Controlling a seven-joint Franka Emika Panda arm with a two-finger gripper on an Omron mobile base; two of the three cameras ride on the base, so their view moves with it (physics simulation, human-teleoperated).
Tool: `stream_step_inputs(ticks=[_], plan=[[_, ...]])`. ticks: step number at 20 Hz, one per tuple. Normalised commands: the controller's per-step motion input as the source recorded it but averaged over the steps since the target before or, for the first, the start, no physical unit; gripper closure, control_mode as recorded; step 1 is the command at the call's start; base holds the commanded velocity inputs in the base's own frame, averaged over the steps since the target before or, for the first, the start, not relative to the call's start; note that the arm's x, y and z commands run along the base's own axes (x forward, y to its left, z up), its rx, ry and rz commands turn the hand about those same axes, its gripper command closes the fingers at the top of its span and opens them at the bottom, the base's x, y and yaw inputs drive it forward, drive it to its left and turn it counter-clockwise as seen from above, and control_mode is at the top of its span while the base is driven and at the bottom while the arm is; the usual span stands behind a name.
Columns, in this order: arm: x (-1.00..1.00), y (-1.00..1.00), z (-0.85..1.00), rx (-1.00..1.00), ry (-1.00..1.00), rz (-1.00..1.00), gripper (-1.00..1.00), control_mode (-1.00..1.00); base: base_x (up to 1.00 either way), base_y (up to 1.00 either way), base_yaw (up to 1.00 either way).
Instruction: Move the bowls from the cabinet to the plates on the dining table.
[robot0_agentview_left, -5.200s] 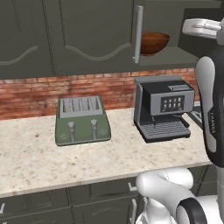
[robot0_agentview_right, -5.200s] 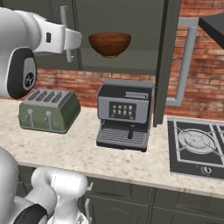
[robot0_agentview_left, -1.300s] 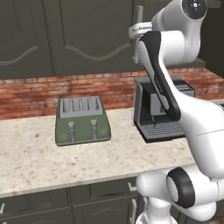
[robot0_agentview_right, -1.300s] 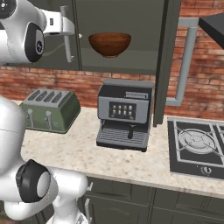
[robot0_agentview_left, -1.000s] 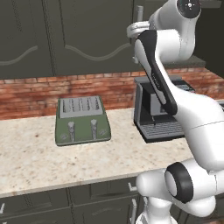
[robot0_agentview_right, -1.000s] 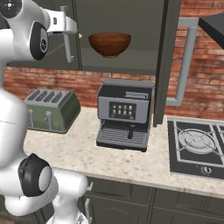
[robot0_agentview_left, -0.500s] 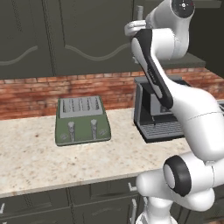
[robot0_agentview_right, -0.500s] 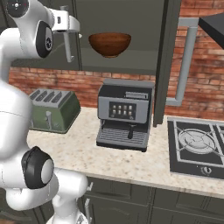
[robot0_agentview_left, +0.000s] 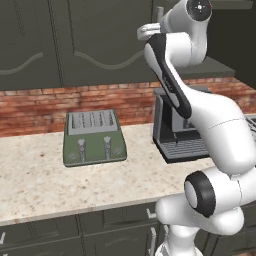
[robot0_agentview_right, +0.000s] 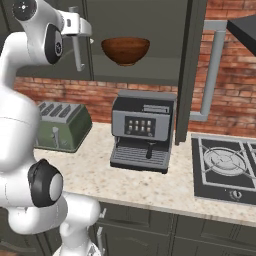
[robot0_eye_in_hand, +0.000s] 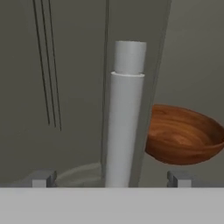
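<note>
A glossy reddish-brown bowl (robot0_agentview_right: 125, 50) (robot0_eye_in_hand: 183, 135) sits on the inner shelf of the open cabinet (robot0_agentview_right: 150, 20). The cabinet's left door carries a long silver bar handle (robot0_agentview_right: 77, 47) (robot0_eye_in_hand: 124, 118). My gripper (robot0_agentview_right: 84, 31) (robot0_eye_in_hand: 109, 178) is open and raised to the handle's height. In the hand view the bar stands upright between the two fingertips (robot0_eye_in_hand: 41, 177), and I cannot tell whether they touch it. The bowl lies just past the door's edge to the right. The plates and the dining table are out of view.
Below the cabinet, a beige counter (robot0_agentview_left: 50, 180) holds a green toaster (robot0_agentview_left: 93, 137) (robot0_agentview_right: 62, 125) and a coffee machine (robot0_agentview_right: 142, 130) (robot0_agentview_left: 175, 132). A hob (robot0_agentview_right: 225, 167) is set in at the right. The right cabinet door (robot0_agentview_right: 187, 70) hangs open edge-on.
The arm has swung a little leftward and the hand has closed in on the door handle. Five seconds ago the hand hung farther from the handle. The bowl has not moved.
</note>
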Motion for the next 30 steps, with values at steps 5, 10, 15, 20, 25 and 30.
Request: stream_step_inputs(ticks=[5, 10, 15, 20, 25, 30], plan=[[0.39, 0.0, -0.01, 0.0, 0.0, 0.0, -1.0, -1.0, 0.0, 0.0, 0.0], [0.33, 0.0, -0.02, 0.0, -0.01, 0.0, 1.0, -1.0, 0.0, 0.0, 0.0], [0.28, 0.0, -0.03, 0.0, -0.02, 0.0, 1.0, -1.0, 0.0, 0.0, 0.0], [0.31, 0.0, -0.08, 0.0, 0.0, 0.0, 1.0, -1.0, 0.0, 0.0, 0.0], [0.33, 0.0, -0.23, 0.0, 0.0, 0.0, 1.0, -1.0, 0.0, 0.0, 0.0], [-0.06, 0.53, -0.12, 0.01, 0.01, 0.0, 1.0, -1.0, 0.0, 0.0, 0.0]])
